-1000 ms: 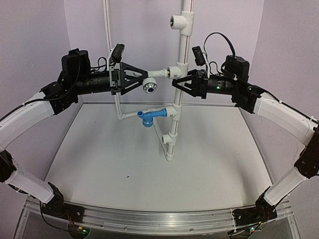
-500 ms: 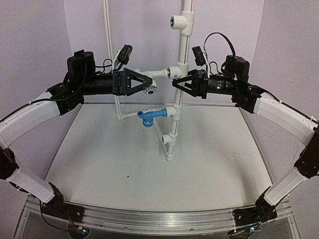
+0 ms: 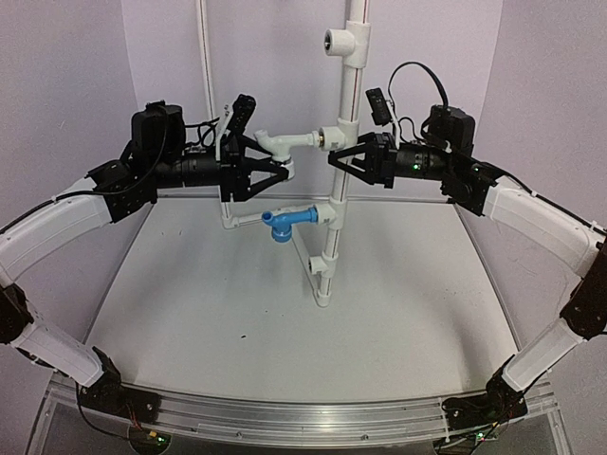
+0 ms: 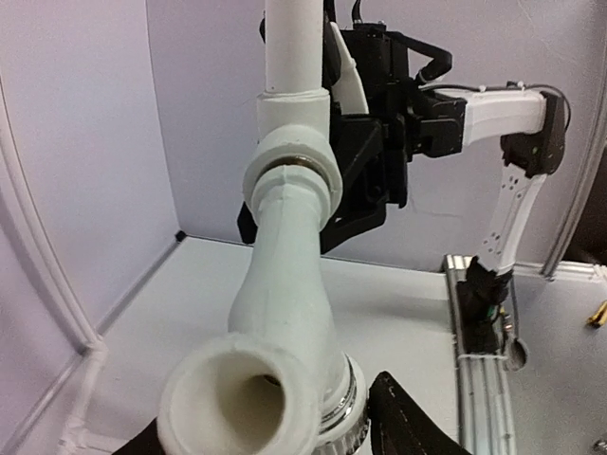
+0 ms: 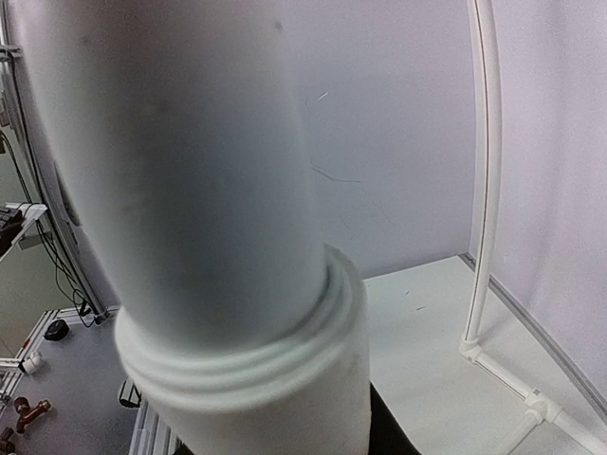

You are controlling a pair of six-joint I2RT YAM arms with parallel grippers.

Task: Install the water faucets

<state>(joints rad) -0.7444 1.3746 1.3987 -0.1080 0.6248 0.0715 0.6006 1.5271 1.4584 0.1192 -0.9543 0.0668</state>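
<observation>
Moved: left gripper (image 3: pixel 283 171) has turned white faucet (image 3: pixel 285 142), its ringed end now pointing down; grip unclear.
Pipe hold: right gripper (image 3: pixel 334 160) clamped on upright pipe (image 3: pixel 354 85).
Faucets: two; white at pipe's 9 o'clock, blue faucet (image 3: pixel 286 221) at white's 6 o'clock.

- White plastic faucet (image 4: pixel 285 284): smooth, with a soft satin sheen; a ribbed, shiny metal ring (image 4: pixel 347 417) at its lower end.
- Blue plastic faucet (image 3: pixel 287 221): smooth, evenly coloured.
- White upright plastic pipe (image 3: pixel 350 90): smooth, semi-gloss.
- White T-shaped plastic fitting (image 3: pixel 343 40): metal-lined mouth.
- Pale table top (image 3: pixel 285 322): matt, with a few dark specks.
- Silver metal rail (image 3: pixel 303 414): brushed, dully reflective.
</observation>
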